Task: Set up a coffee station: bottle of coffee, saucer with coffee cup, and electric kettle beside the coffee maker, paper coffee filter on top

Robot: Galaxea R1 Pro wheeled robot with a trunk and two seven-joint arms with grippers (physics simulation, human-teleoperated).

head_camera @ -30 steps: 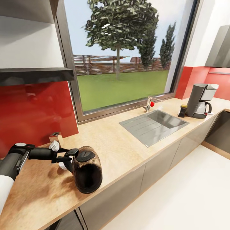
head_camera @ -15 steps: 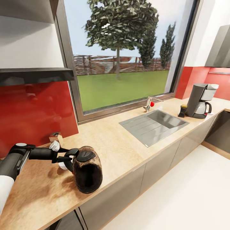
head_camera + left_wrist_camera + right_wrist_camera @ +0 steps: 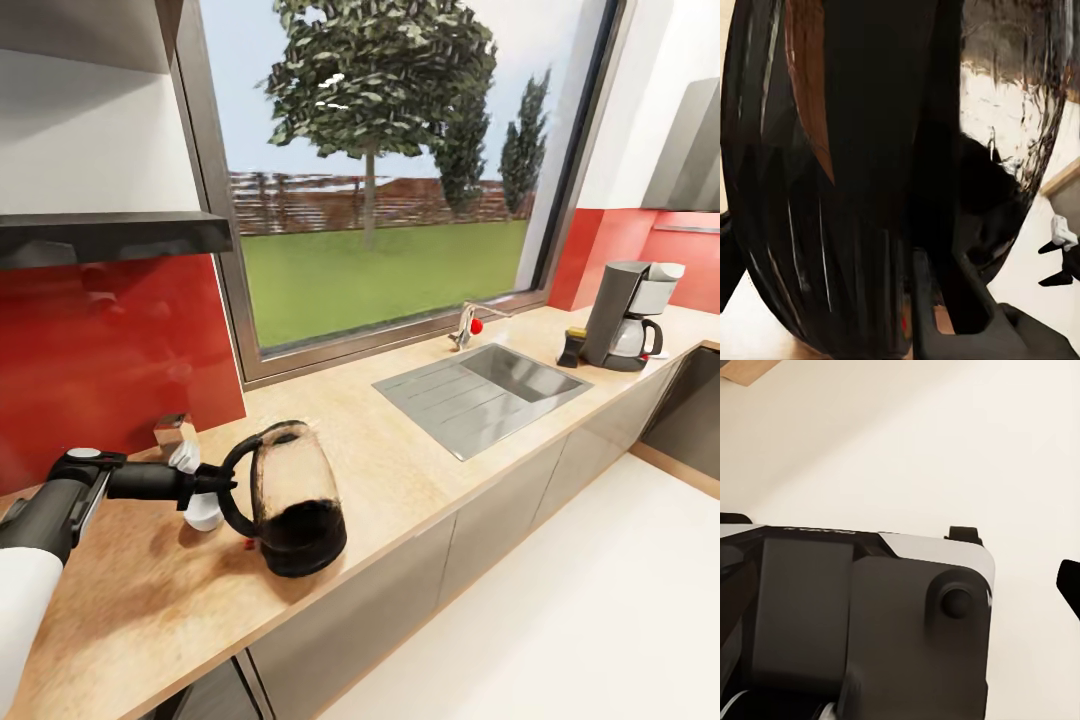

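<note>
The electric kettle, glass with a dark lower body, is held tilted just above the wooden countertop near its front edge. My left gripper is shut on the kettle's black handle, reaching in from the left. The left wrist view shows the kettle very close up. A small white cup stands right behind the gripper. At the far right of the counter stands the grey coffee maker, a small dark item beside it. One dark fingertip of my right gripper hangs over the pale floor.
A steel sink with a faucet is set in the counter between kettle and coffee maker. A small brown container sits by the red backsplash. A dark shelf hangs above my left arm. The robot's body is in the right wrist view.
The kettle has gone from standing upright on the counter to lifted and tilted, and shifted slightly right. My left arm moved a little right with it.
</note>
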